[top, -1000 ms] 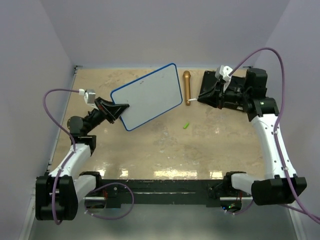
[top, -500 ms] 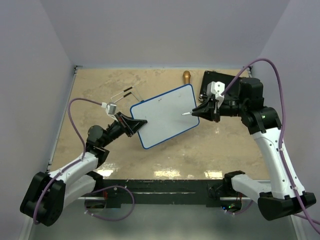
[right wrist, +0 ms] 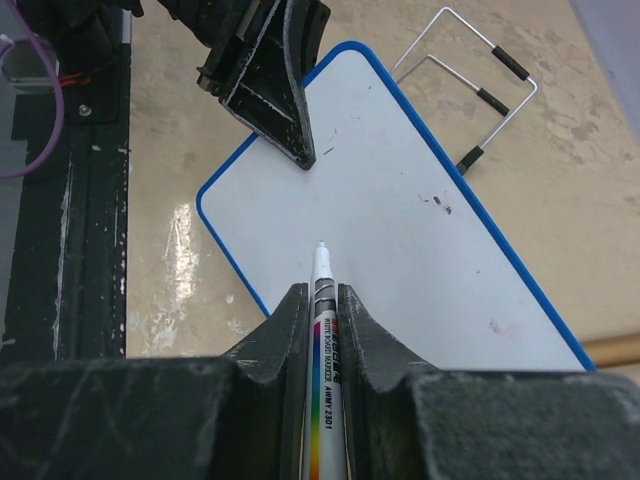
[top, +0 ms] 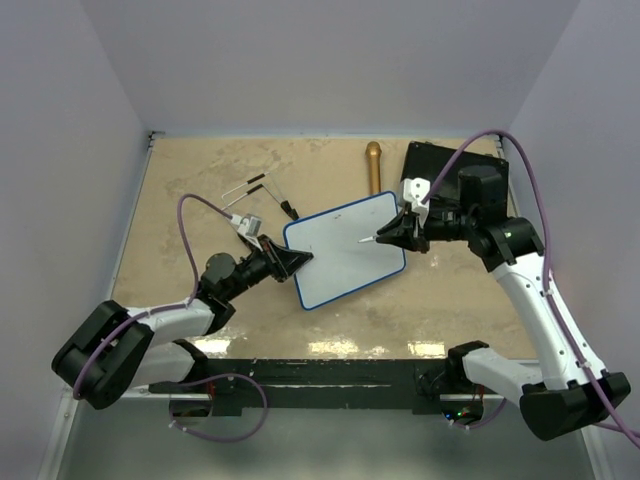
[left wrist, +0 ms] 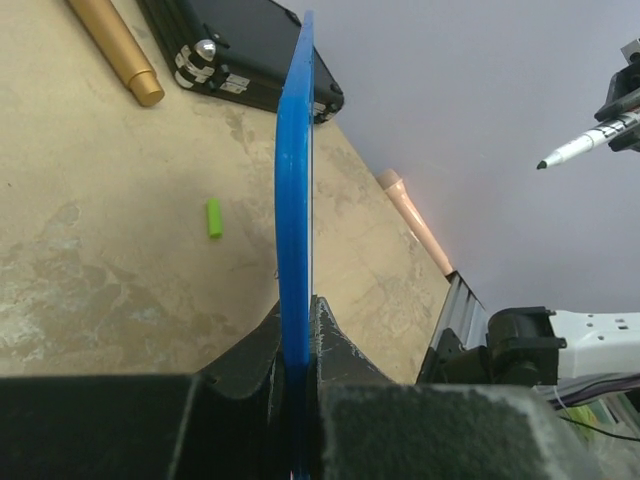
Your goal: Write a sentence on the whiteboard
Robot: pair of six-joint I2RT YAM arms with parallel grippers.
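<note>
Left wrist: whiteboard (left wrist: 294, 200) edge-on, writing face hidden.

The left arm (top: 170, 320) lies low, reaching from its base at the near left toward the middle of the table. The left gripper (top: 291, 259) is clamped on the left edge of the whiteboard (top: 345, 250) and holds it tilted up off the surface. The right arm (top: 535, 290) rises from its base at the near right, its elbow high and its wrist bent toward the left. The right gripper (top: 397, 233) is closed on a marker (top: 372, 238), whose tip points at the board's face without touching it.
</note>
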